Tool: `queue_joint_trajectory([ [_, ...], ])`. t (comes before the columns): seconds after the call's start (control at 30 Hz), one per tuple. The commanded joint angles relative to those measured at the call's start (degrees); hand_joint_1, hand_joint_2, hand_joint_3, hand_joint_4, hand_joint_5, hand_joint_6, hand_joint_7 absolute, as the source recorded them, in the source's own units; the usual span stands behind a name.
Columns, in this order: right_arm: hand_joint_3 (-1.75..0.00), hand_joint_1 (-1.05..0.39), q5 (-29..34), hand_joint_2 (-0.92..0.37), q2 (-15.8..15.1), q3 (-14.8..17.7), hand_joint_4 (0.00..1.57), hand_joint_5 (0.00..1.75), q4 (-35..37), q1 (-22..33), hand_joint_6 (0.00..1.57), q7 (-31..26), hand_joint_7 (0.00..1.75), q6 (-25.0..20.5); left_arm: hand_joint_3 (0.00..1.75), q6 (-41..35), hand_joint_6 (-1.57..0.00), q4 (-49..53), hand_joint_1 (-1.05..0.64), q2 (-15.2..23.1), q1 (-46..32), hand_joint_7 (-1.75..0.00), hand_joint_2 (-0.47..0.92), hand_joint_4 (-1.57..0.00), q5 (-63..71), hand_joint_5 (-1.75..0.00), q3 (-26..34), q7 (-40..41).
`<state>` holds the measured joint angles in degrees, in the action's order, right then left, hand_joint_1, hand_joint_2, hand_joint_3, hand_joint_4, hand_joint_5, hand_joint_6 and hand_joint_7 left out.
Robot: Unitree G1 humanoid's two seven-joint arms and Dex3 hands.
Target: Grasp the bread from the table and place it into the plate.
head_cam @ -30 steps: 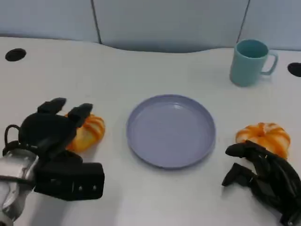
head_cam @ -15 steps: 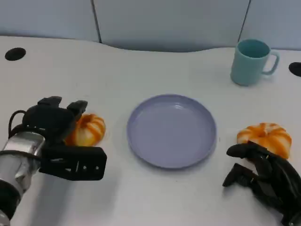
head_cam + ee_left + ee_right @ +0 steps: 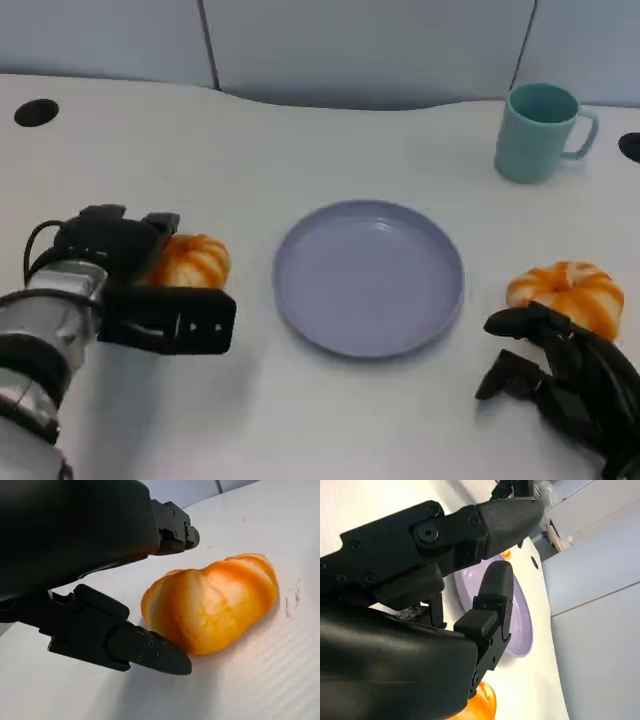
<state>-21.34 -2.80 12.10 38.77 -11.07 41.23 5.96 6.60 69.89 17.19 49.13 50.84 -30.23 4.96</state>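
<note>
An orange-and-white striped bread lies on the white table left of the lilac plate. My left hand sits just left of it, fingers spread around its near and far sides. In the left wrist view the bread lies between the fingertips, and no firm grip shows. A second bread lies right of the plate. My right hand rests in front of it with loosely bent fingers, holding nothing. The right wrist view shows the plate beyond that hand.
A teal mug stands at the back right. Dark round holes mark the table's far corners. A grey wall panel runs behind the table's curved far edge.
My left hand has dropped from over the bread to table level at its left side, leaving less of the bread showing. The right hand has stayed put.
</note>
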Motion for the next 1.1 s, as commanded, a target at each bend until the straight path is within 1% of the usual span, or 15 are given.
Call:
queue_joint_trajectory([
  [0.03, -0.16, -0.45, -0.3, -0.92, -0.9, 0.2, 0.64, 1.44, 0.0, 1.4, 0.64, -0.1, 1.00, -1.0, 0.00, -0.3, -0.11, 2.1, -0.59, 0.0, 1.4, -0.01, 0.88, -0.02, -1.2, -0.01, -1.2, 0.3],
  [0.27, -0.15, -0.45, -0.3, -0.92, -1.3, 0.4, 0.63, 1.43, -1.8, 2.7, 0.63, 0.0, 1.00, -1.6, 0.00, -1.1, -0.13, 5.7, -0.61, -2.5, 3.4, -0.01, 0.87, -0.07, -1.5, -0.02, -3.2, -1.2],
  [0.47, -0.16, -0.45, -0.5, -0.92, -1.2, 0.3, 0.62, 1.44, -2.7, 3.3, 0.62, 0.3, 1.02, -1.8, 0.00, 0.2, -0.14, 6.2, -0.60, -2.9, 3.1, -0.01, 0.86, -0.09, -2.9, -0.03, -3.3, -2.7],
  [0.5, -0.16, -0.46, -0.8, -0.92, -1.2, 0.3, 0.62, 1.44, -3.1, 3.6, 0.62, 0.5, 1.02, -2.1, 0.00, 1.1, -0.18, 6.3, -0.54, -3.1, 2.7, -0.02, 0.86, -0.14, -3.7, -0.04, -2.9, -3.5],
  [0.67, -0.16, -0.48, -1.1, -0.92, -1.3, 0.2, 0.62, 1.46, -4.8, 4.5, 0.63, 0.1, 1.03, -3.0, 0.01, 2.7, -0.31, 6.4, -0.45, -3.1, 1.9, -0.04, 0.88, -0.26, -5.3, -0.06, -3.3, -3.2],
  [0.7, -0.15, -0.48, -1.1, -0.92, -1.4, 0.2, 0.62, 1.46, -5.1, 4.7, 0.63, 0.1, 1.02, -3.2, 0.01, 3.0, -0.40, 6.4, -0.41, -2.9, 1.6, -0.04, 0.89, -0.34, -5.5, -0.06, -3.3, -2.6],
  [0.73, -0.15, -0.48, -1.1, -0.92, -1.4, 0.2, 0.62, 1.45, -5.3, 4.8, 0.63, 0.0, 1.02, -3.3, 0.01, 3.2, -0.44, 6.4, -0.38, -2.8, 1.5, -0.04, 0.90, -0.38, -5.6, -0.06, -3.3, -2.2],
  [0.83, -0.16, -0.48, -1.1, -0.92, -1.4, 0.2, 0.62, 1.45, -5.6, 5.0, 0.62, 0.0, 1.02, -3.6, 0.01, 3.4, -0.49, 6.5, -0.35, -2.8, 1.4, -0.03, 0.91, -0.44, -5.8, -0.05, -3.4, -1.8],
  [0.87, -0.16, -0.48, -1.1, -0.92, -1.5, 0.2, 0.62, 1.45, -5.9, 5.1, 0.62, -0.2, 1.02, -3.9, 0.01, 4.1, -0.50, 6.4, -0.35, -2.5, 0.8, -0.03, 0.91, -0.44, -5.8, -0.04, -3.3, 0.7],
  [0.9, -0.14, -0.48, -1.1, -0.92, -1.5, 0.2, 0.63, 1.44, -6.1, 5.1, 0.63, -0.3, 1.01, -4.1, 0.09, 4.6, -0.73, 6.3, -0.30, -2.2, 0.4, -0.09, 0.92, -0.73, -5.8, -0.16, -3.2, 2.7],
  [0.93, -0.14, -0.49, -1.1, -0.92, -1.5, 0.2, 0.63, 1.44, -6.3, 5.2, 0.63, -0.4, 1.01, -4.2, 0.12, 4.9, -0.82, 6.4, -0.28, -2.1, 0.1, -0.10, 0.92, -0.84, -5.8, -0.20, -3.2, 4.1],
  [1.0, -0.13, -0.49, -1.1, -0.92, -1.5, 0.2, 0.63, 1.44, -6.8, 5.5, 0.64, -0.8, 1.00, -4.4, 0.15, 5.2, -0.89, 6.6, -0.26, -2.0, -0.4, -0.11, 0.92, -0.92, -5.7, -0.22, -3.3, 5.8],
  [1.03, -0.14, -0.47, -1.0, -0.92, -1.4, 0.2, 0.64, 1.43, -7.1, 5.7, 0.64, -1.0, 1.00, -4.4, 0.08, 5.2, -1.04, 6.7, -0.27, -1.9, -0.6, -0.10, 0.90, -0.91, -5.6, -0.75, -3.4, 6.6],
  [1.07, -0.15, -0.46, -1.0, -0.92, -1.4, 0.2, 0.64, 1.43, -7.5, 5.8, 0.64, -1.2, 1.00, -4.6, 0.04, 5.0, -1.11, 6.9, -0.28, -1.9, -1.2, -0.07, 0.90, -0.85, -5.1, -1.02, -3.7, 8.8],
  [1.1, -0.16, -0.45, -1.1, -0.92, -1.4, 0.2, 0.64, 1.43, -7.6, 5.9, 0.63, -1.2, 1.00, -4.7, 0.07, 4.9, -1.13, 6.9, -0.27, -1.8, -1.7, -0.22, 0.91, -0.79, -4.7, -1.37, -4.1, 10.8],
])
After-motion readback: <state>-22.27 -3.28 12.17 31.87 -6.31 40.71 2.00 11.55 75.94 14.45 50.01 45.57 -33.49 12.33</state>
